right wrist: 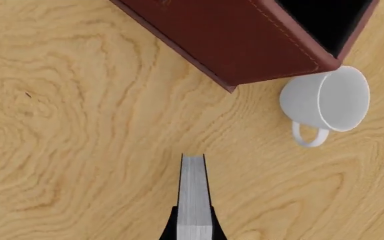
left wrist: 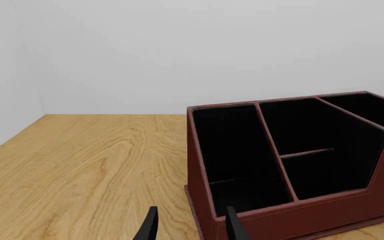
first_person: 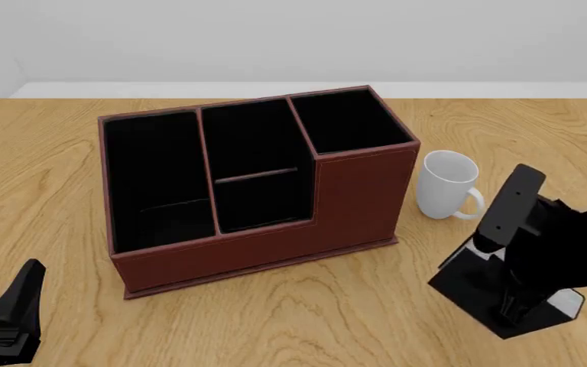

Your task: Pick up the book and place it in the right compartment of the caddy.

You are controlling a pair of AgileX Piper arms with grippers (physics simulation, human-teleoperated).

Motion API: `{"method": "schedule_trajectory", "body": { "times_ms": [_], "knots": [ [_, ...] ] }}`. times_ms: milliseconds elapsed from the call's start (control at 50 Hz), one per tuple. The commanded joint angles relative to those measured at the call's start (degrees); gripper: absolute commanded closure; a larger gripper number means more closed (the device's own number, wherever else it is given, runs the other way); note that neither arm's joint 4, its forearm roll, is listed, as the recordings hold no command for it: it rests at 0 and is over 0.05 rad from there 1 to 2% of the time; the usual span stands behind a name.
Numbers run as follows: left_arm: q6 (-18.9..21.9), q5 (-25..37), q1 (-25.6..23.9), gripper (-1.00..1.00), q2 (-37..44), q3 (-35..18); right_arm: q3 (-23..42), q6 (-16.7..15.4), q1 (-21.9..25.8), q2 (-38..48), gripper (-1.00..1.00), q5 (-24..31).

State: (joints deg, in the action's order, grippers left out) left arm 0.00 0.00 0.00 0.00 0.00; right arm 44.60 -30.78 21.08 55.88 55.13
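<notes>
the book [first_person: 477,289] stood on edge on the bench [first_person: 59,160] at the right arm's side, at about four o'clock from the caddy [first_person: 257,180] in the front view, with the white mug [first_person: 446,183] between it and the caddy's tall end. the right gripper [right wrist: 193,231] had its fingers [right wrist: 170,227] closed against the two black covers, the white page edges showing between them in the right wrist view; whether the book had lifted clear of the bench could not be told.

the relation that mattered was the line from book to target. the right compartment [first_person: 353,120] lay at roughly eleven o'clock from the book in the front view, well apart and higher, behind its raised reddish-brown wall. the book's long axis ran away from the fingers toward the caddy's near corner, so the volume was held thin-side up. the judgement was that it would need raising above the wall, carrying past the mug, and lowering into the square black-lined opening.

the right arm was plainly the nearer one. the left gripper [left wrist: 192,225] hung low at about seven o'clock from the caddy, its fingers apart and empty, looking toward the long lower section, well away from the book. the mug, close beside the tall wall, looked the likeliest thing to be clipped.
</notes>
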Motion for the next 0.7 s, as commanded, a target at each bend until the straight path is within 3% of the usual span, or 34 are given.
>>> {"method": "schedule_trajectory", "body": {
  "times_ms": [20,200,240,700],
  "knots": [
    [0.0,0.0,0.0,-1.0,0.0,0.0,4.43,5.67,4.64,-4.89,1.0,7.2],
    [0.0,0.0,0.0,-1.0,0.0,0.0,12.9,5.43,5.66,-4.35,1.0,14.14],
    [0.0,0.0,0.0,-1.0,0.0,0.0,15.96,6.84,7.15,-3.57,1.0,14.74],
    [0.0,0.0,0.0,-1.0,0.0,0.0,29.87,-2.5,7.82,4.73,1.0,14.77]
  ]
}}
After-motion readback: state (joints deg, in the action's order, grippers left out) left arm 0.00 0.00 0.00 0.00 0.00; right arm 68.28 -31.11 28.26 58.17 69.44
